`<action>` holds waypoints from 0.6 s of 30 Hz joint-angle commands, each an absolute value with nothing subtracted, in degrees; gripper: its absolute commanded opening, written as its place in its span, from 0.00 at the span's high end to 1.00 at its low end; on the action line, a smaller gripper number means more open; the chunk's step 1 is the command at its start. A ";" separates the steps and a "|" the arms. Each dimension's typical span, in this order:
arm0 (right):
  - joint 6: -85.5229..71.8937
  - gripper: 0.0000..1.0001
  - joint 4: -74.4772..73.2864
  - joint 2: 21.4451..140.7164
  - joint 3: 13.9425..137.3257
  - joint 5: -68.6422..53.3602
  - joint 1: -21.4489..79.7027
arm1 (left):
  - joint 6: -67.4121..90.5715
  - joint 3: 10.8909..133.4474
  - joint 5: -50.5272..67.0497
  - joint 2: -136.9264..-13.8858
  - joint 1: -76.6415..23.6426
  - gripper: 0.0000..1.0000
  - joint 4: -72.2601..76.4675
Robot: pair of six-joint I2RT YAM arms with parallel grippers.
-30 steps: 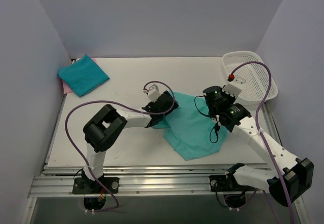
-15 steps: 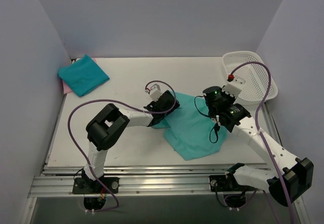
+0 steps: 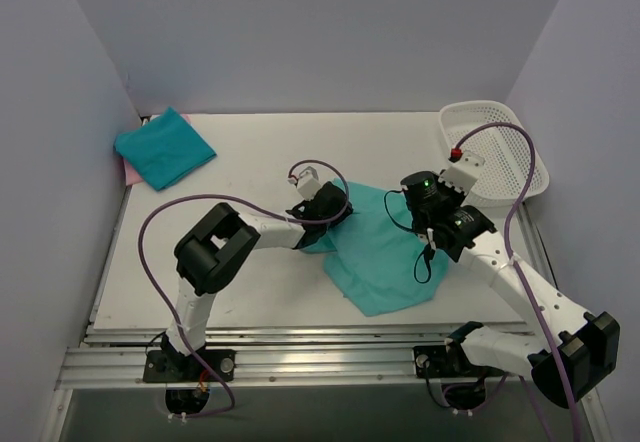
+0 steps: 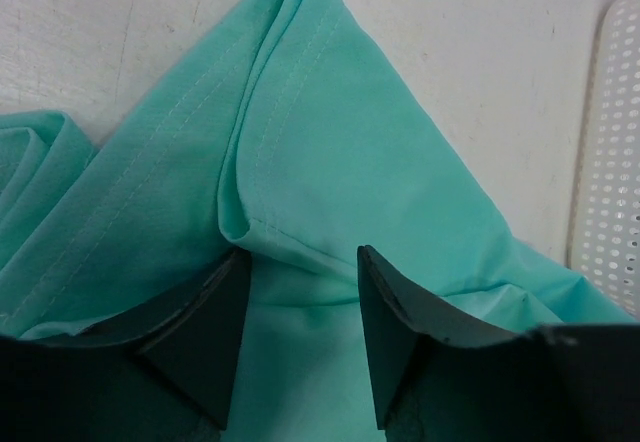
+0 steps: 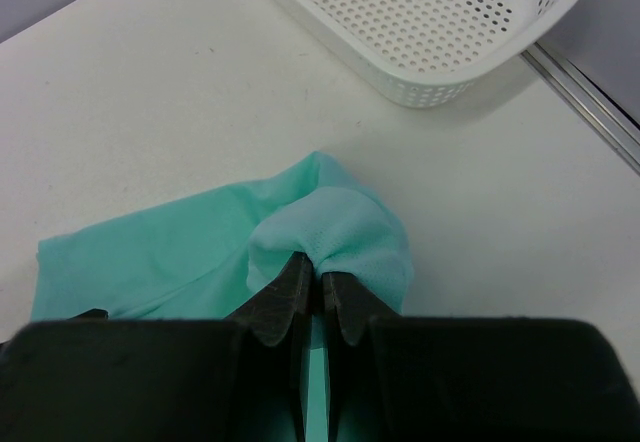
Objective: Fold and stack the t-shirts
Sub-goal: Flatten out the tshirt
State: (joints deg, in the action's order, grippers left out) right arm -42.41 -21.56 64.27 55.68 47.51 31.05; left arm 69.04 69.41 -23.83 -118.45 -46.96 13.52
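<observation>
While one teal t-shirt (image 3: 380,252) lies rumpled on the table (image 3: 260,152), two more sit far left, folded teal shirt (image 3: 163,148) over pink shirt (image 3: 128,171).
The right hand (image 5: 312,287) pinches it; the left hand (image 4: 300,272) gapes over its hem.

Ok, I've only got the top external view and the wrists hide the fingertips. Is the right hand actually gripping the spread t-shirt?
Observer: Yes. The right hand is shut on a bunched-up fold of the teal t-shirt.
Operator: And the left one, same story?
Observer: No. The left hand is open, poised over the same shirt with nothing pinched.
</observation>
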 commanded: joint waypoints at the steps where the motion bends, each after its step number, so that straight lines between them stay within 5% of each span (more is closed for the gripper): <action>1: -42.36 1.00 -21.36 62.40 54.84 49.04 30.59 | 70.22 72.42 -23.29 -119.88 -46.06 0.49 13.09; 14: -41.75 1.00 -21.80 60.64 54.41 48.69 30.59 | 73.21 74.18 -19.51 -124.80 -40.34 0.52 13.97; 18: -41.49 1.00 -21.71 60.21 54.32 48.69 30.59 | 73.48 74.97 -18.64 -125.59 -39.64 0.68 13.71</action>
State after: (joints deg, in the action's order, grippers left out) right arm -41.95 -21.61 61.95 54.81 47.48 31.05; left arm 73.38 73.43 -19.75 -123.37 -40.29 15.99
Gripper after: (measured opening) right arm 0.010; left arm 0.367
